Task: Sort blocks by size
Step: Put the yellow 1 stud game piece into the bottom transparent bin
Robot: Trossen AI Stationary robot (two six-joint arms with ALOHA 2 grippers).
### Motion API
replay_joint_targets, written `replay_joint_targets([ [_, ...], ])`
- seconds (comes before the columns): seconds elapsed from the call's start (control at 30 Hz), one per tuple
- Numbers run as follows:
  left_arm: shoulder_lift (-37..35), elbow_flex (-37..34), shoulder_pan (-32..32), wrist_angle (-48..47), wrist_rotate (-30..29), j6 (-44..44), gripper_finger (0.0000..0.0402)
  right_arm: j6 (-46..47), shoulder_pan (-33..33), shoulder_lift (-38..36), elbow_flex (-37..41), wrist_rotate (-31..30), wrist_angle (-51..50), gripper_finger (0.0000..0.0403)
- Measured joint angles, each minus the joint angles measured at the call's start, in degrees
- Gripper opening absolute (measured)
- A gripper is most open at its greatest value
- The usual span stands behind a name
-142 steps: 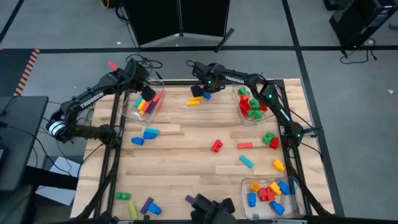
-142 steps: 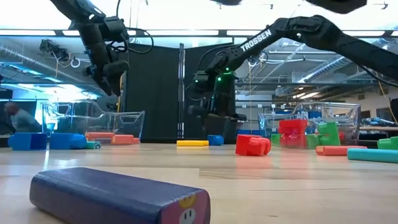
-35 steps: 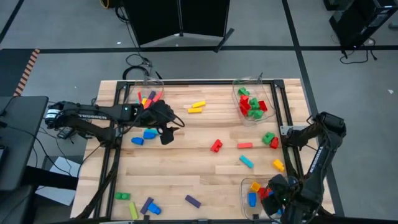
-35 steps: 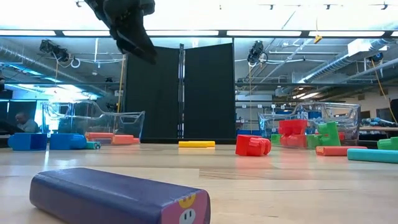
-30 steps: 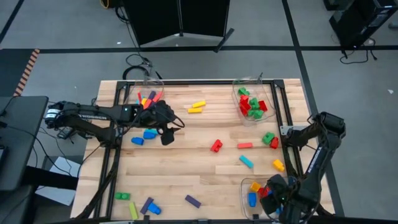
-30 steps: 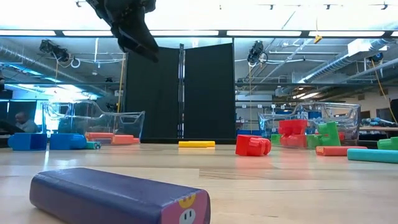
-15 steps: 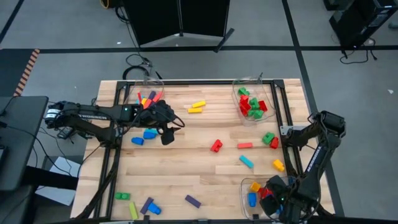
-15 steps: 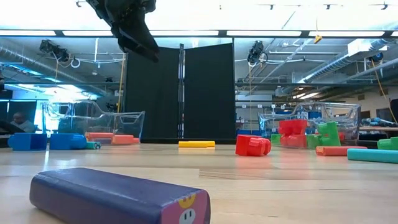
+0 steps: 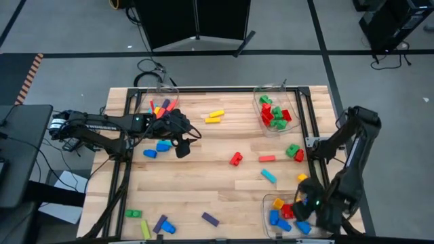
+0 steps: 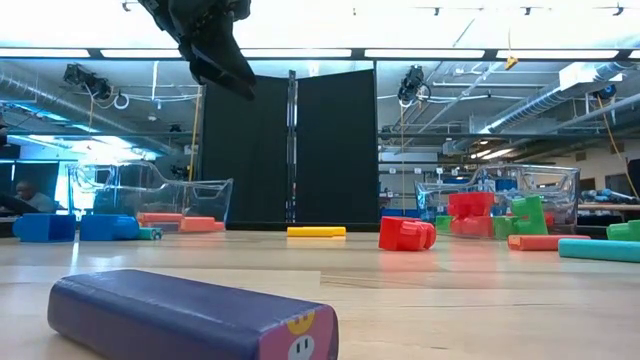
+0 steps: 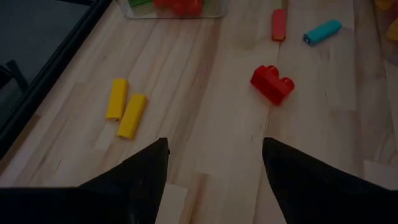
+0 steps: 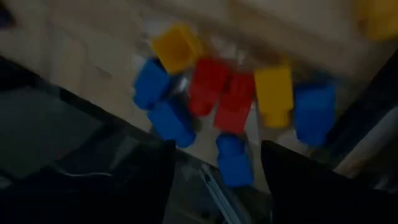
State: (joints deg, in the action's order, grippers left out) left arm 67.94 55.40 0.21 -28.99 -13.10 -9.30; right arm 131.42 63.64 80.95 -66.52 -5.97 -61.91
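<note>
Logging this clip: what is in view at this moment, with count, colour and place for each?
Far-left bin: one, clear, holds long bars, red, yellow, orange, purple.
Far-right bin: one, clear, red and green bricks.
Near-right bin: one, clear, blue, red and yellow stubs.
Yellow bars: two, far centre, side by side.
Red brick: one, table centre.
Red bar and teal bar: one each, right of centre.
Blue bricks: two, beside the left arm.
Purple bars: two, near edge.
Left gripper: left of centre, jaws open, empty.
Right gripper: over the near-right bin, jaws apart, empty.
</note>
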Motion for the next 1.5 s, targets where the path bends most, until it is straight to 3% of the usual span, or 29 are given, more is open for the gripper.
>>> replay_joint_targets([
  [0.27, 0.0, 0.0, 0.0, 0.0, -0.1, 0.0, 0.0266, -2.5, -2.5, -10.7, 0.0, -1.6, -18.4, 0.0255],
  [0.43, 0.0, 0.0, 0.0, 0.0, -0.2, 0.0, 0.0266, -3.5, -5.4, -15.6, 0.5, 2.3, -27.8, 0.0274],
  [0.6, 0.0, 0.0, 0.0, 0.0, -0.1, 0.0, 0.0266, -5.5, -8.3, -22.0, 7.4, 4.7, -23.6, 0.0299],
  [0.73, 0.0, 0.0, 0.0, 0.0, -0.5, 0.0, 0.0266, -6.6, -11.2, -25.8, 15.0, 10.6, -18.3, 0.0315],
  [1.03, 0.0, 0.0, 0.0, 0.0, -3.0, 0.1, 0.0266, -13.1, -18.0, -27.7, 26.0, 15.9, -6.6, 0.0329],
  [1.5, 0.0, 0.0, 0.1, 0.0, -6.6, 0.1, 0.0266, -25.0, -28.7, -22.3, 28.2, 25.6, -3.0, 0.0328],
])
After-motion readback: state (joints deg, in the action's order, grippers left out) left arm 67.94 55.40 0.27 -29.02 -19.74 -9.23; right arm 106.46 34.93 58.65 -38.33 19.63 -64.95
